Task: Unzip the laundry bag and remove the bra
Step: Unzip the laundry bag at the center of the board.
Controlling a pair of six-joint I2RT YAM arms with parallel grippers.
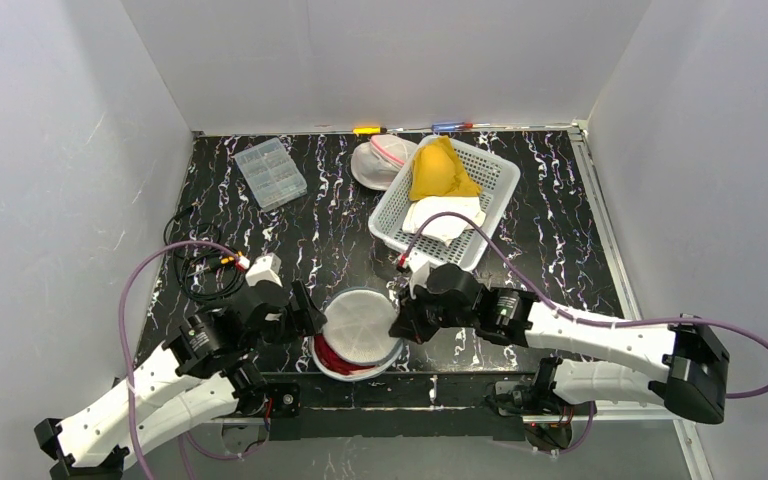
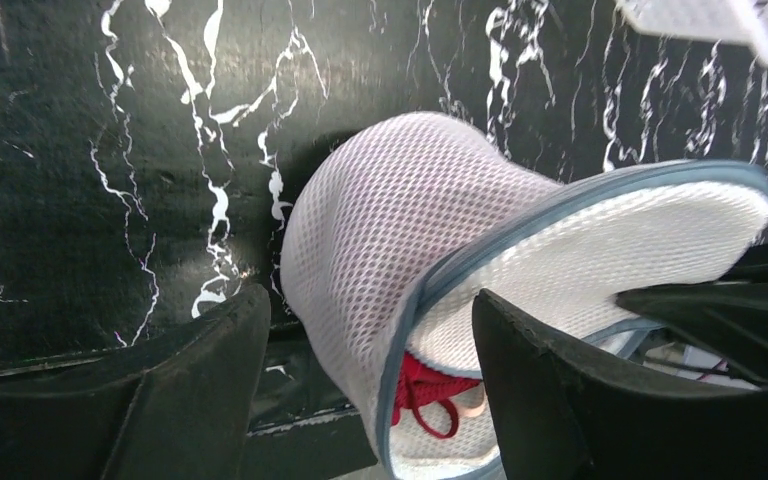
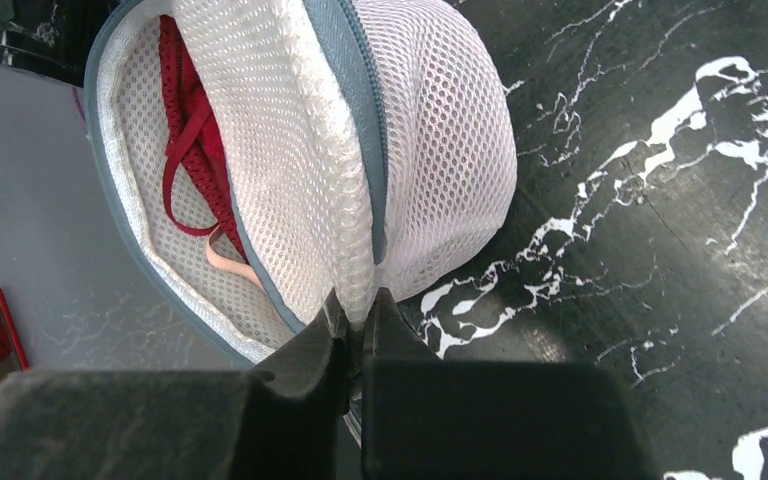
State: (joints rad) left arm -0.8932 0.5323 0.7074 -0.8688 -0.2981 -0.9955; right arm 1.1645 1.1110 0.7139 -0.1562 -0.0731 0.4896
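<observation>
The round white mesh laundry bag [image 1: 360,325] with a grey-blue zipper rim lies at the table's front edge, between my two grippers. It is unzipped, and its lid stands lifted off the base. The red bra [image 1: 332,357] shows in the gap, and also in the left wrist view [image 2: 422,385] and the right wrist view [image 3: 185,120]. My right gripper [image 3: 357,308] is shut on the edge of the mesh lid [image 3: 290,150], at the bag's right side [image 1: 405,322]. My left gripper [image 2: 368,315] is open, its fingers either side of the bag's rim [image 2: 400,210], at the bag's left side [image 1: 307,318].
A white basket [image 1: 495,185] with a yellow cloth [image 1: 440,170] and a white cloth stands at the back right. A white cap-like mesh item [image 1: 380,160] lies beside it, and a clear compartment box [image 1: 270,172] at the back left. Cables [image 1: 200,265] lie at the left.
</observation>
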